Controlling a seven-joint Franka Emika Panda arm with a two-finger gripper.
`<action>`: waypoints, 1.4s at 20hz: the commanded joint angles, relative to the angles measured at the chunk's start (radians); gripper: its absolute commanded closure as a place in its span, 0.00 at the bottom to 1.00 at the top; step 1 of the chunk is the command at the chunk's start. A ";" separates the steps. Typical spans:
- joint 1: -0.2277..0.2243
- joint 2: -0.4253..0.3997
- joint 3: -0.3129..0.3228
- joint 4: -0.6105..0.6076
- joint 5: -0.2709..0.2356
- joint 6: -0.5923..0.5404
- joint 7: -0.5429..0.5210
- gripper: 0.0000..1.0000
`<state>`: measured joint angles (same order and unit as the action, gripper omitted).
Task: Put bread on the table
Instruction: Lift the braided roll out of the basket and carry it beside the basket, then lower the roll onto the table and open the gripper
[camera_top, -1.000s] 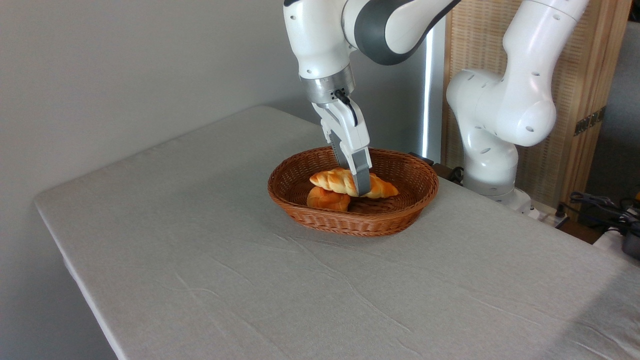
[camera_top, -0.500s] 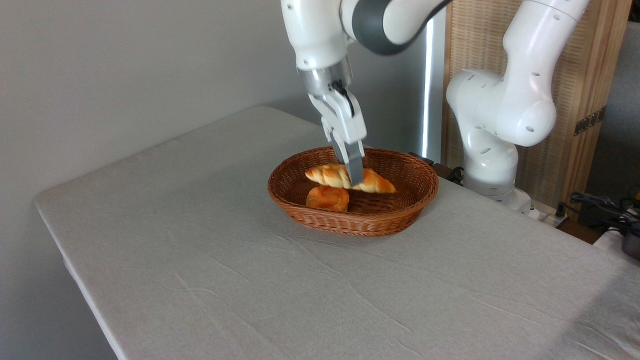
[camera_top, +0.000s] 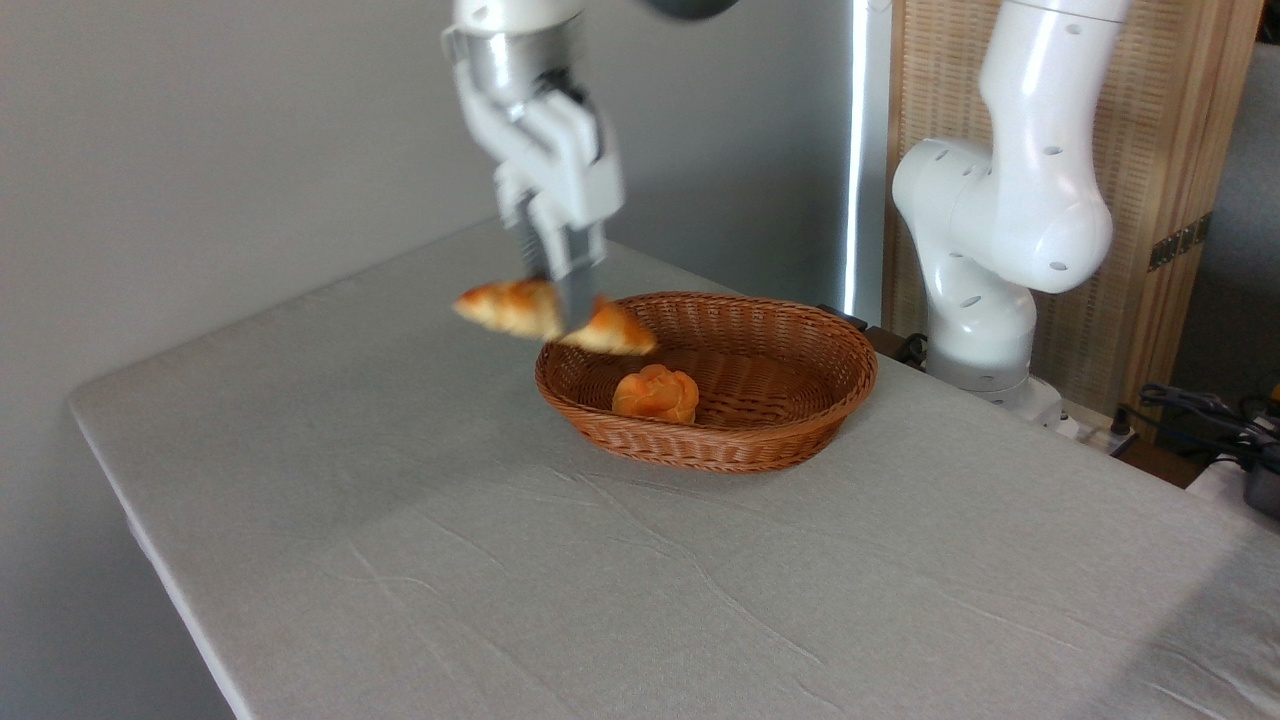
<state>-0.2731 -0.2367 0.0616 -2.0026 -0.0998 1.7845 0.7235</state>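
Observation:
The long braided golden-brown bread (camera_top: 515, 306) hangs in the air, blurred by motion, over the left rim of the wicker basket (camera_top: 760, 445). My gripper (camera_top: 567, 312) is shut on its middle, pointing down, with the loaf's two ends sticking out to either side. The table (camera_top: 400, 540), covered in wrinkled light grey cloth, lies well below the loaf.
A small round orange-brown bun (camera_top: 656, 394) lies inside the basket near its front left. The arm's white base (camera_top: 985, 290) stands behind the table at the right, with cables (camera_top: 1200, 415) beside it. Broad bare cloth stretches left of and in front of the basket.
The gripper has lifted the bread out of the basket and carried it up and to the left. The bun stays where it was.

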 joint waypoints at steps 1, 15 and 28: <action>-0.014 0.209 0.024 0.090 -0.028 0.264 -0.128 0.63; -0.012 0.341 -0.036 0.076 -0.018 0.349 -0.222 0.00; -0.011 0.338 -0.037 0.076 -0.017 0.351 -0.219 0.00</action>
<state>-0.2834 0.1044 0.0241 -1.9308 -0.1148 2.1396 0.5083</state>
